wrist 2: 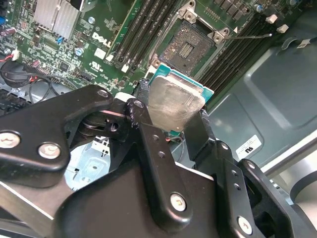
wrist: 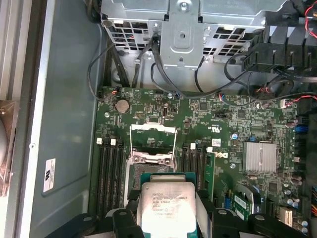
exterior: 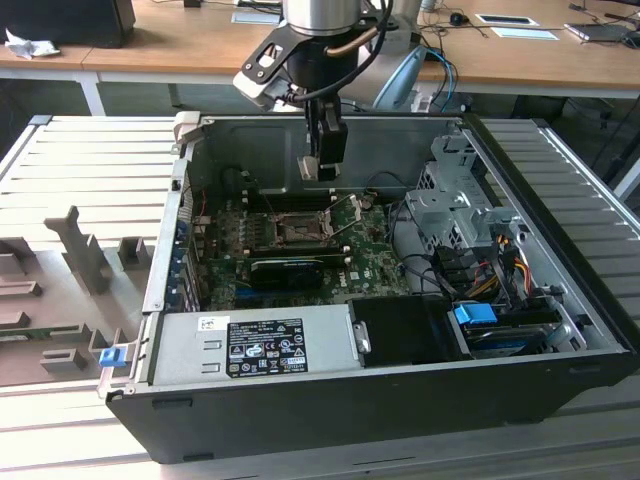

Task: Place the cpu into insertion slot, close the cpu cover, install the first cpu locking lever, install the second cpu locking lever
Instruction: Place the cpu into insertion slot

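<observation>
Fingers (wrist 2: 142,121): black, clamped on opposite edges of the cpu (wrist 2: 173,104), which is held flat between them. Gripper (exterior: 325,160): hangs inside the open computer case (exterior: 400,400), above the motherboard (wrist: 218,114), with the chip clear of the board. Insertion slot (wrist: 151,167): bare, dark centre exposed, near the chip but not touching it. Cpu cover (wrist: 152,128): swung up, open. Locking lever (wrist 2: 250,36): released, angled away from the socket. Hazard, as a judgement: a chip lowered slightly rotated or offset would land on the metal rim or bend contacts, and the narrow edge grip could let it slip.
</observation>
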Controlling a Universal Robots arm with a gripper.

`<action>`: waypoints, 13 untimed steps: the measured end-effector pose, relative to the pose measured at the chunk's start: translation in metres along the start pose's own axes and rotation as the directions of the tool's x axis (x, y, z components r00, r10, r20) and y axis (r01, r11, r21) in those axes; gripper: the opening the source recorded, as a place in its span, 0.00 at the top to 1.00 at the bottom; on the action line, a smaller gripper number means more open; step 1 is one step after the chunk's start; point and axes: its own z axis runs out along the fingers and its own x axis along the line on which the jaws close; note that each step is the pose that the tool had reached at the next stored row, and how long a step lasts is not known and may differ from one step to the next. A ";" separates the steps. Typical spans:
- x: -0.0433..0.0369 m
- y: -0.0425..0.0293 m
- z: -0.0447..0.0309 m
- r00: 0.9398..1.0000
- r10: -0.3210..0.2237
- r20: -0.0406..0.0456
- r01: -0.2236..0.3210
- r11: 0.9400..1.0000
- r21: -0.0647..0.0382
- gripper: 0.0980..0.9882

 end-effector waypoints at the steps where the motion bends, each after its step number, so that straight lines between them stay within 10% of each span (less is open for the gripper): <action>1: 0.0000 0.0000 0.0005 1.000 0.000 0.000 0.000 1.000 0.000 0.52; 13: -0.0002 -0.0007 0.0075 1.000 0.001 0.000 -0.001 1.000 0.000 0.52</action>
